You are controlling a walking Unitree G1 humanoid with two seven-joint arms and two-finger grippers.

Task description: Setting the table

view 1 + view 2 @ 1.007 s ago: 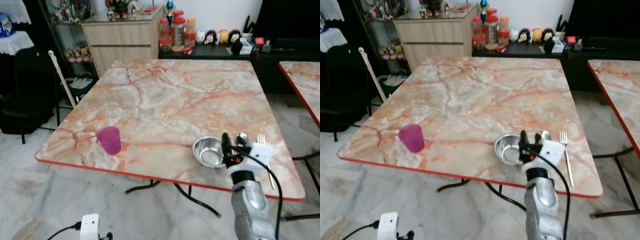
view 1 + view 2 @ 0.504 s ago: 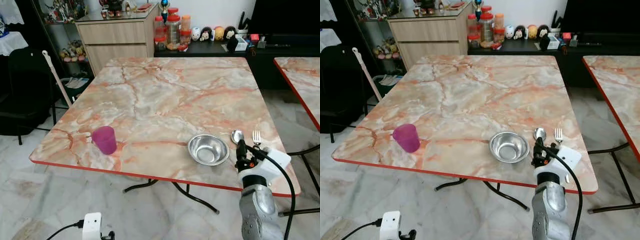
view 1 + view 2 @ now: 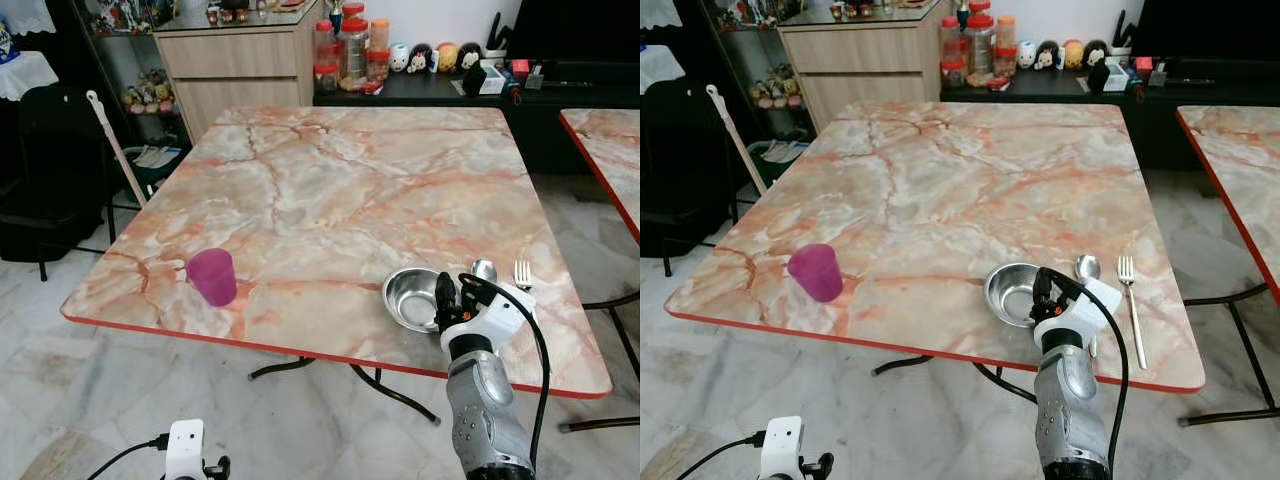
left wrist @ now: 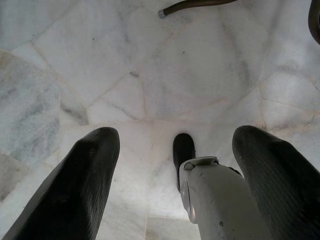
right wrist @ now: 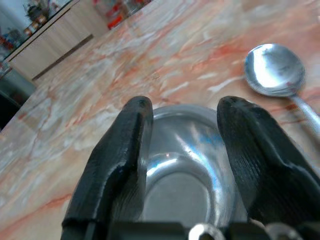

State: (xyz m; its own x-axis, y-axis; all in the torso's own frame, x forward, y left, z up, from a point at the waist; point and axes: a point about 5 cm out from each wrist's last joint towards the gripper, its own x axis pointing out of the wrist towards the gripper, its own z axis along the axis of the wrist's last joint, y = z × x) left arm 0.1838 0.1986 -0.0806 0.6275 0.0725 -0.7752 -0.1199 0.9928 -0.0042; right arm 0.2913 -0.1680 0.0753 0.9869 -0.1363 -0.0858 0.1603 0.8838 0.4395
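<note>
A steel bowl (image 3: 414, 297) sits near the front right of the marble table (image 3: 330, 190). Right of it lie a spoon (image 3: 484, 270) and a fork (image 3: 522, 277). A purple cup (image 3: 212, 277) stands near the front left edge. My right gripper (image 3: 443, 296) hovers at the bowl's right rim, open, its fingers (image 5: 125, 150) framing the bowl (image 5: 182, 160) in the right wrist view, with the spoon (image 5: 274, 69) beside it. My left gripper (image 4: 175, 175) hangs open low over the floor.
A wooden cabinet (image 3: 240, 75) and a dark shelf with jars and figurines (image 3: 420, 60) stand behind the table. A second marble table (image 3: 610, 150) is at the right. A black chair (image 3: 50, 170) and a broom handle (image 3: 115, 150) stand at the left.
My right gripper has moved left from beside the spoon to the bowl's right rim. The camera has shifted slightly.
</note>
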